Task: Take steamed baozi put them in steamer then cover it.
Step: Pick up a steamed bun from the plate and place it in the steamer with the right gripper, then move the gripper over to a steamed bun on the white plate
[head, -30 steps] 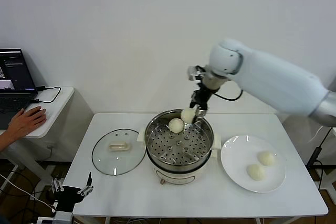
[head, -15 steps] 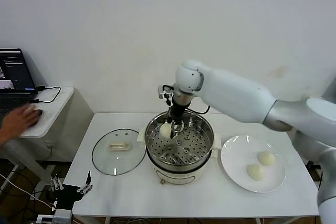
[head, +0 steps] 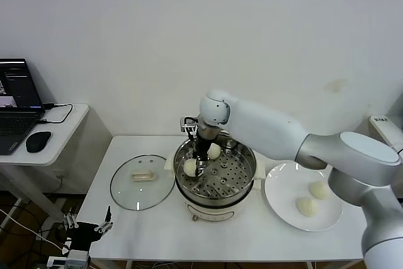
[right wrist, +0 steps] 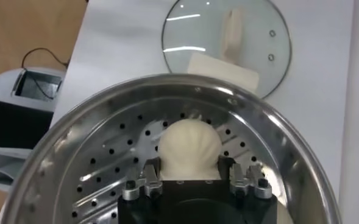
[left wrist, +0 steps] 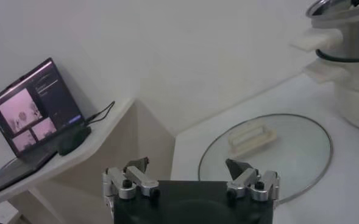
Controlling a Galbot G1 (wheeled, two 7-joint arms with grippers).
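Right gripper (head: 199, 163): reaches down inside the steamer, its jaws opening around one steamed baozi (right wrist: 189, 148). In the right wrist view we see the bun sitting between the two fingers, low over the perforated tray. We judge the step in hand to be the setting-down of this bun on the tray.

Left gripper (left wrist: 190, 181): parked low at the near left corner of the table (head: 145, 231), jaws spread, holding nothing.

Table: white, bearing the steamer, the cover and a plate.

Steamer (head: 242, 190): shiny steel pot on a cream-white base, standing at the middle of the table, uncovered.

Cover (head: 142, 182): clear glass lid with a cream handle, lying flat on the table just left of the steamer, untouched.

Plate (head: 281, 200): flat and white, to the right of the steamer.

Baozi, four in all: one in the right gripper toward the left of the tray; a second (head: 215, 151) resting on the tray just beside it, toward the back; two more (head: 313, 198) on the plate, near each other.

Standing of the task, as we judge it: about half the buns are in, two remain, and the covering is not yet begun.

Next move, as we judge it: we would have the fingers finish parting and release the bun, the gripper rise clear of the steel rim without brushing the second bun, then cross to the plate.
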